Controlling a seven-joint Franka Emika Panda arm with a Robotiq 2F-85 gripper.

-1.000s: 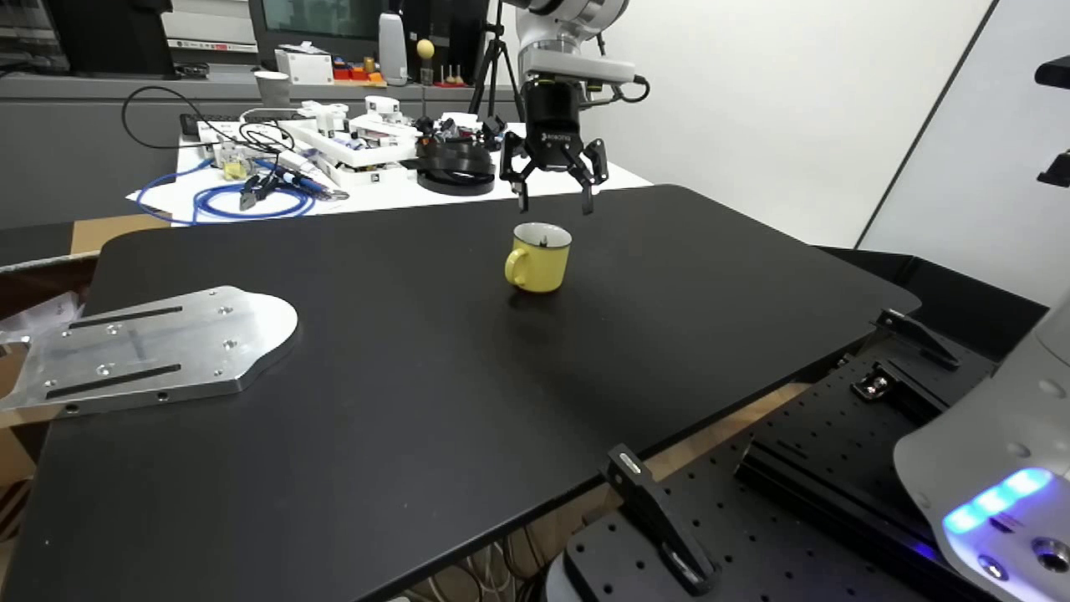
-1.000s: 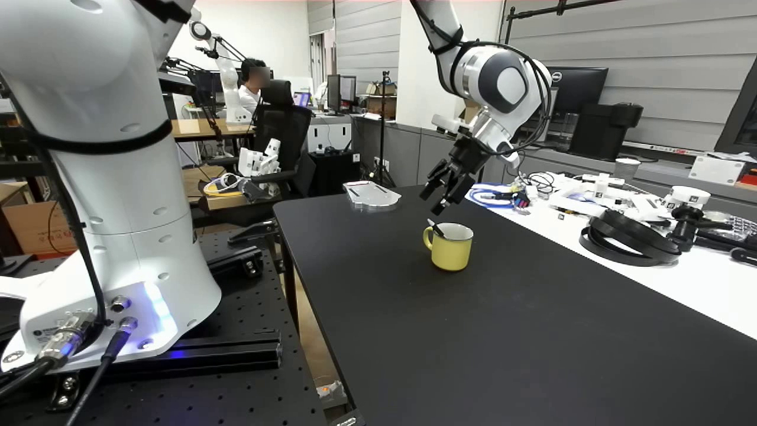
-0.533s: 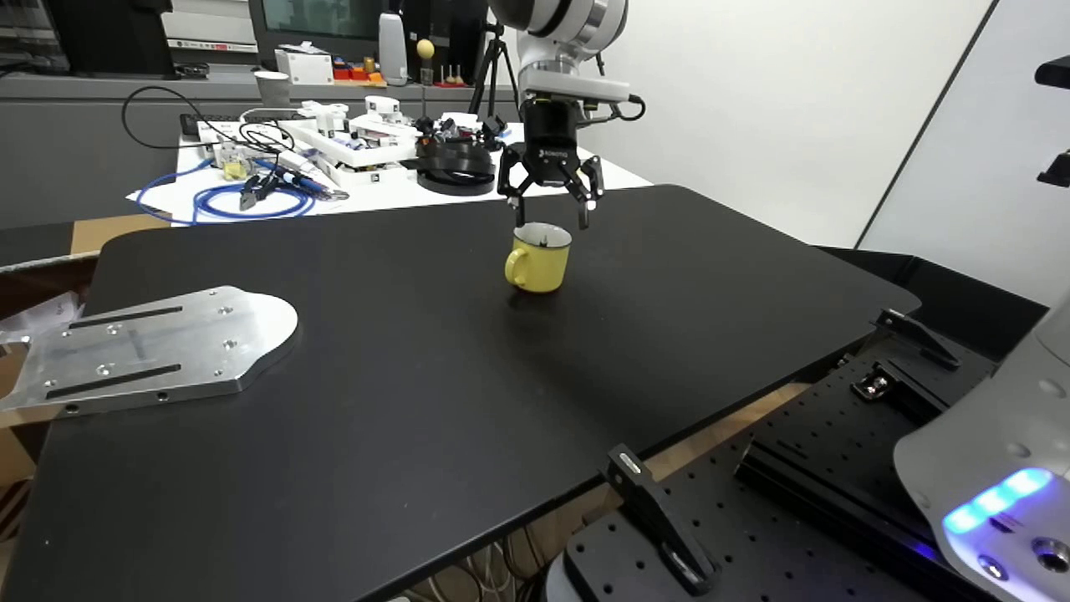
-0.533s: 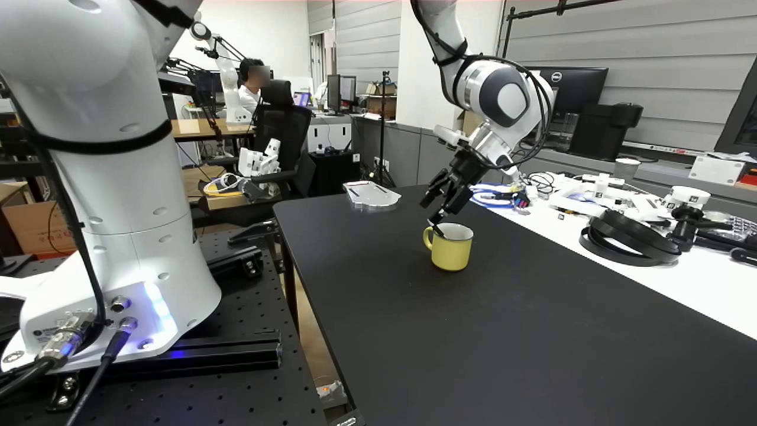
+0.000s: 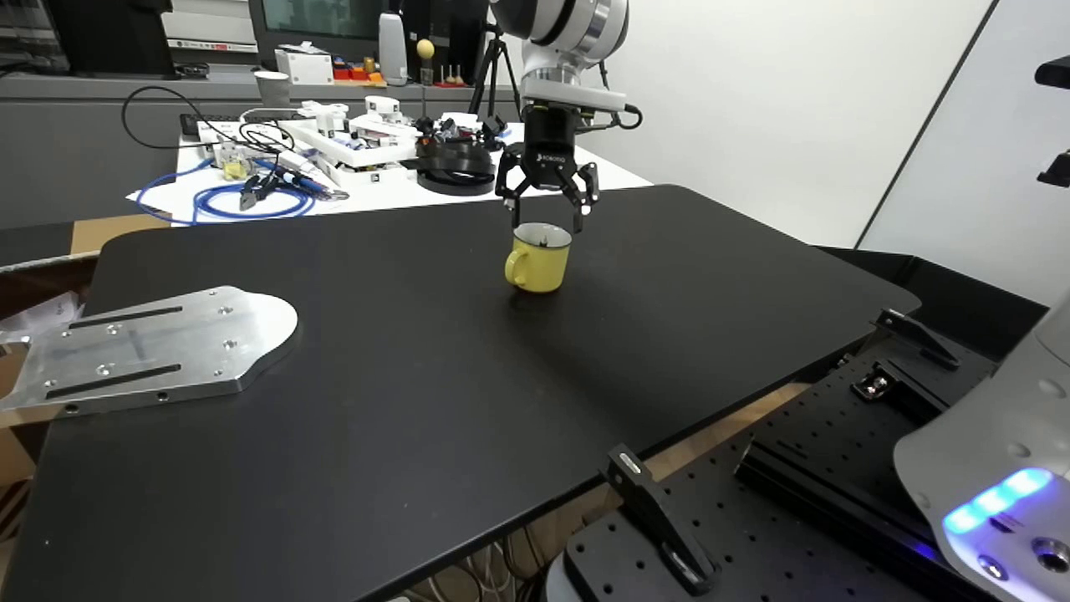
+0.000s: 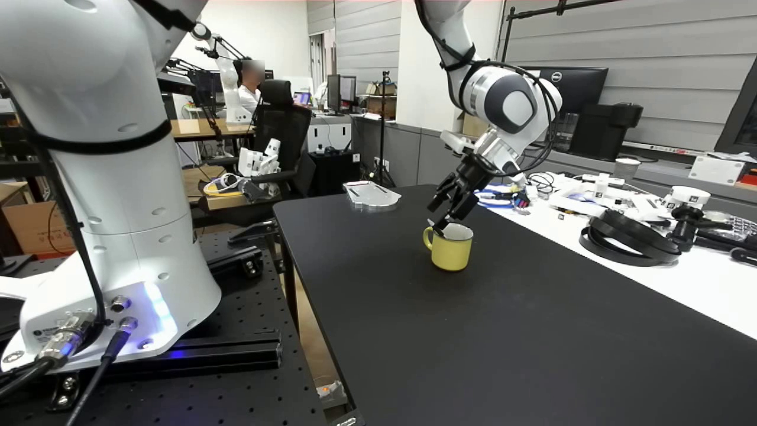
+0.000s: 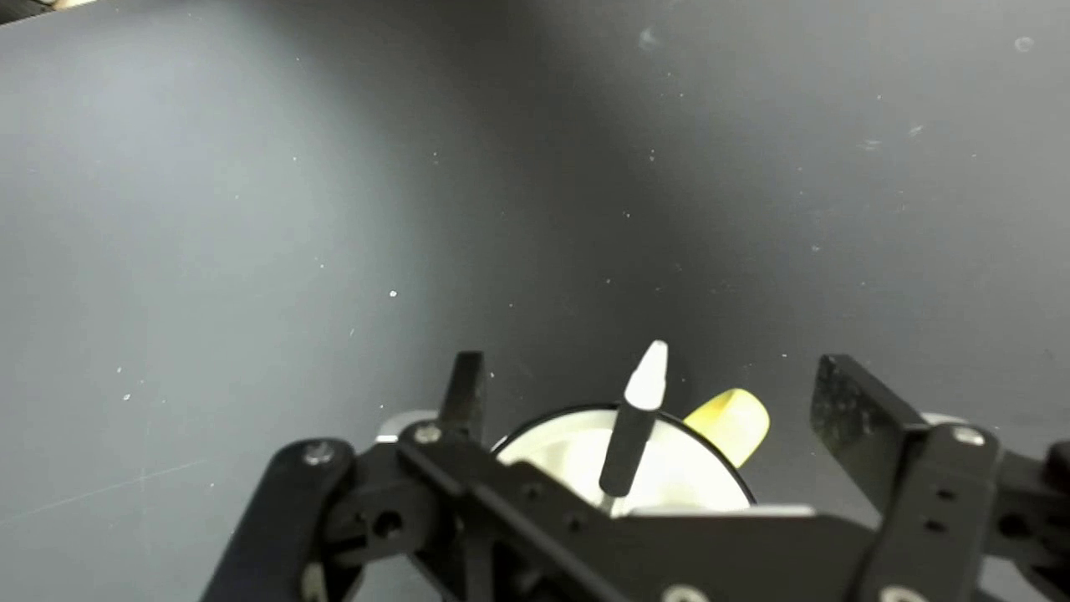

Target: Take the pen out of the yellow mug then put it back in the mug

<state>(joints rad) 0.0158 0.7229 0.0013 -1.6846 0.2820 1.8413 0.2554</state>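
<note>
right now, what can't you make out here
Lower end of the pen: hidden by the mug in both exterior views, by the end effector in the wrist view.
Part of the mug's rim: wrist view, covered by the end effector.
Upper part of the arm: cut off by the top edge in an exterior view.

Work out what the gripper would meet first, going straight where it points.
Probably the pen, seen between the fingers of the open gripper; depth is unclear: the yellow mug might come first.
</note>
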